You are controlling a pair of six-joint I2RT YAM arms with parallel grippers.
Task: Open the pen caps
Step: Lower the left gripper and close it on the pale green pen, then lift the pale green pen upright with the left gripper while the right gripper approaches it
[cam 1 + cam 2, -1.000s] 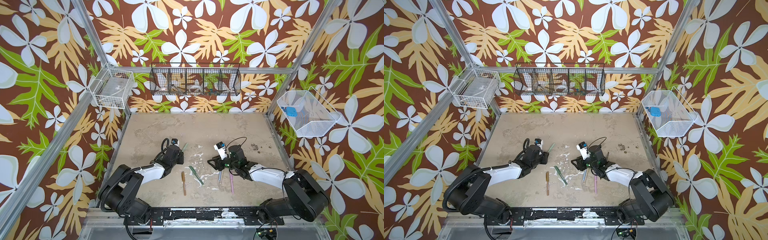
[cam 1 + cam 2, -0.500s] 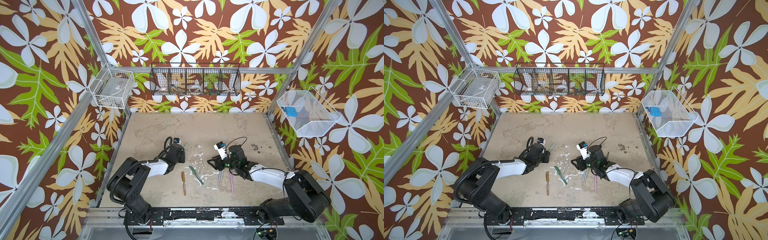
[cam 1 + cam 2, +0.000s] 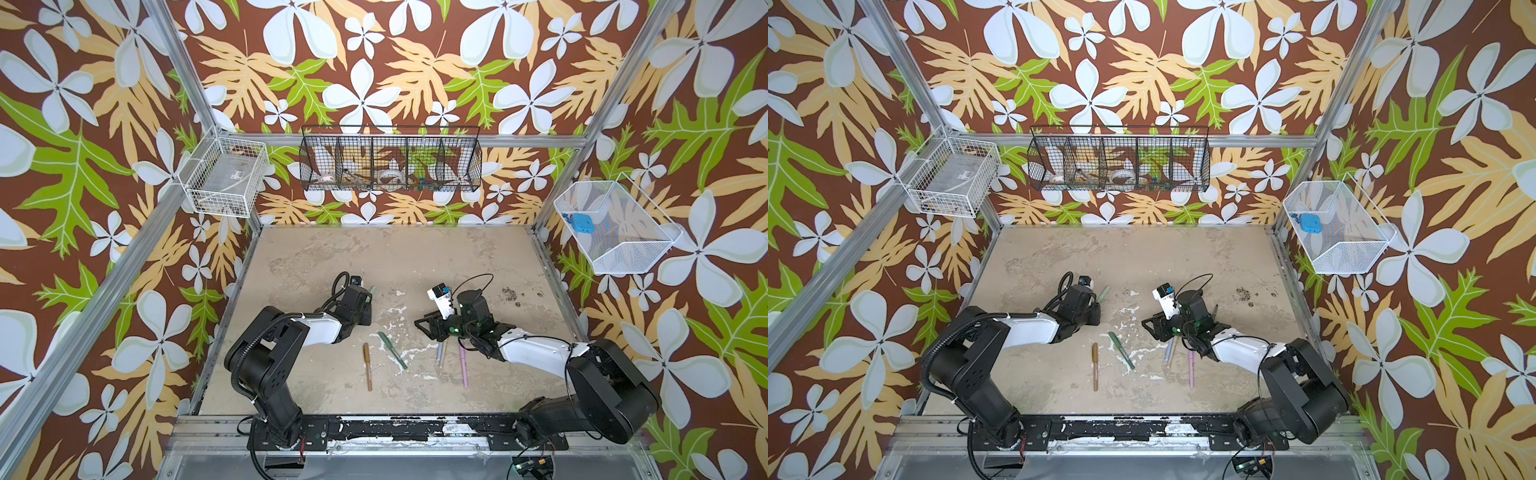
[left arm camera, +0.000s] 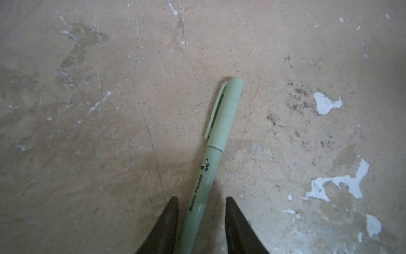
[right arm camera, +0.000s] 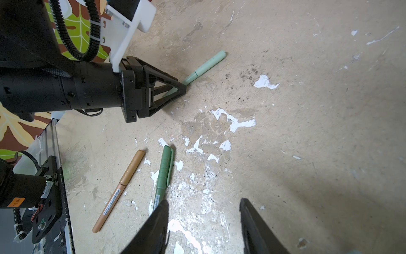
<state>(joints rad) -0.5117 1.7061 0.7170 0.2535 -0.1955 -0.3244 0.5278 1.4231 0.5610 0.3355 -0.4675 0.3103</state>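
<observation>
You see a pale sage green pen (image 4: 204, 187) whose cap (image 4: 225, 110) has the same green. Its barrel carries black letters and a small black-and-white panda. There are also a golden brown pen (image 5: 119, 191), a dark green pen (image 5: 163, 173) and a pink pen (image 3: 463, 368). The bench (image 4: 87, 110) is beige with white chipped patches. The walls (image 3: 415, 25) are brown with white flowers and green and yellow leaves.

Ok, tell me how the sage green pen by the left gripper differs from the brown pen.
Colour: the sage green pen is pale green throughout; the brown pen has a darker cap than barrel.
Marking: the sage green pen bears a panda print, the brown pen a white label.
Place: the sage green pen lies between the open fingers of the left gripper; the brown pen lies free.
Both are capped, flat on the table.
</observation>
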